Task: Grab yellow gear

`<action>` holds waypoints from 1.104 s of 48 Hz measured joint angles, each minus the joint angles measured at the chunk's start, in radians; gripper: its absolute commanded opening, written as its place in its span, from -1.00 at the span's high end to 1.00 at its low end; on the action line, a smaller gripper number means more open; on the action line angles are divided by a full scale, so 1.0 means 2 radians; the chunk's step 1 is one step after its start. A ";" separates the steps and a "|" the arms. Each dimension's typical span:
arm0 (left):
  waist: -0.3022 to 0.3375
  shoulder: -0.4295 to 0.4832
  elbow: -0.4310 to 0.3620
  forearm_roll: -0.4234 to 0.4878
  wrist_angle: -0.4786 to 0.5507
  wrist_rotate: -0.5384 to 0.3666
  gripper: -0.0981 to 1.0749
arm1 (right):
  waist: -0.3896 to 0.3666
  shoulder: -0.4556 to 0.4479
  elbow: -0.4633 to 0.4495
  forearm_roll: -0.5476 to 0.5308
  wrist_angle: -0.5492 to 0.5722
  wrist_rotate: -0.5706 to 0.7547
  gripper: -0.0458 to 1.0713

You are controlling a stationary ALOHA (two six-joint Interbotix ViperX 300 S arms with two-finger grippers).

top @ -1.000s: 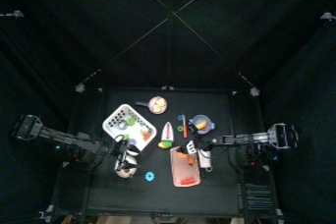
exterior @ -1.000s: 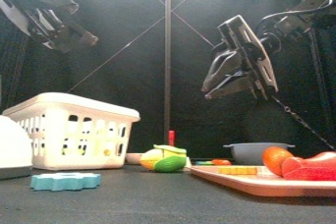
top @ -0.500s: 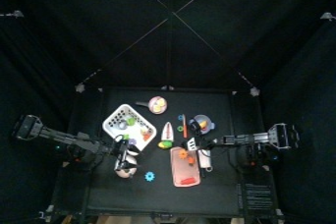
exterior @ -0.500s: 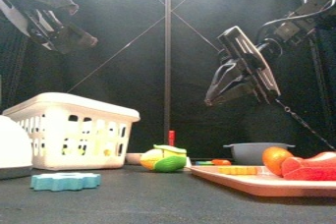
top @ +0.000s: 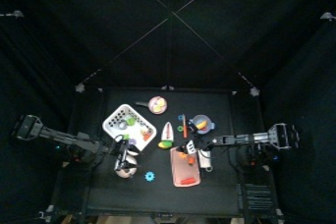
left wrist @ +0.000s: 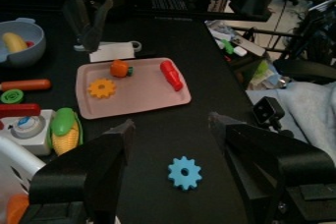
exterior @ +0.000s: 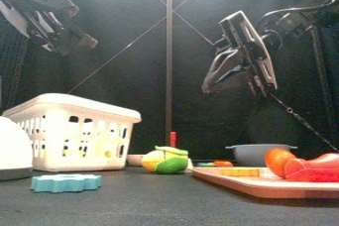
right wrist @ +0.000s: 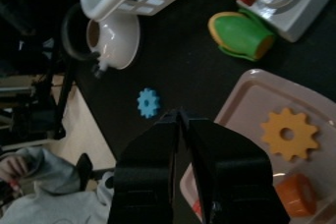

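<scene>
The yellow gear (left wrist: pixel 101 88) lies flat on the pink tray (left wrist: pixel 141 97), beside an orange piece and a red pepper. It also shows in the right wrist view (right wrist: pixel 289 133) and as a thin yellow slab in the front view (exterior: pixel 240 171). My right gripper (exterior: pixel 240 71) hangs high above the tray, nearly closed with nothing between its fingers; from above it sits at the tray's far end (top: pixel 198 149). My left gripper (left wrist: pixel 168 128) is open and empty, raised at the left (exterior: pixel 59 27) over a blue gear (left wrist: pixel 186 173).
A white basket (exterior: pixel 73 131) stands at the left and the blue gear (exterior: pixel 66 181) lies in front of it. Corn (exterior: pixel 166 161) and a grey bowl (exterior: pixel 259 153) sit behind the tray (exterior: pixel 252 181). A white cup (right wrist: pixel 112 36) stands near the basket.
The right gripper dipped a little over the tray and came back up, its jaws slightly narrower than a second ago. The left arm has not moved.
</scene>
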State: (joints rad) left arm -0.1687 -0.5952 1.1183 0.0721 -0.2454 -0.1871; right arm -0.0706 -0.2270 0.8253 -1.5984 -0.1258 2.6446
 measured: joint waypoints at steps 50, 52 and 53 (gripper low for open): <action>0.002 0.004 0.003 -0.006 0.000 0.001 -0.79 | 0.054 -0.012 0.010 0.052 0.170 -0.005 0.03; 0.002 0.005 0.003 -0.006 0.000 0.001 -0.79 | 0.060 -0.012 0.010 0.053 0.183 -0.010 0.03; 0.002 0.005 0.003 -0.006 0.000 0.001 -0.79 | 0.063 -0.012 0.008 0.054 0.192 -0.015 0.03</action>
State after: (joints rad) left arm -0.1641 -0.5844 1.1244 0.0598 -0.2454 -0.1856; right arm 0.0552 -0.2516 0.8422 -1.4910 0.2577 2.6154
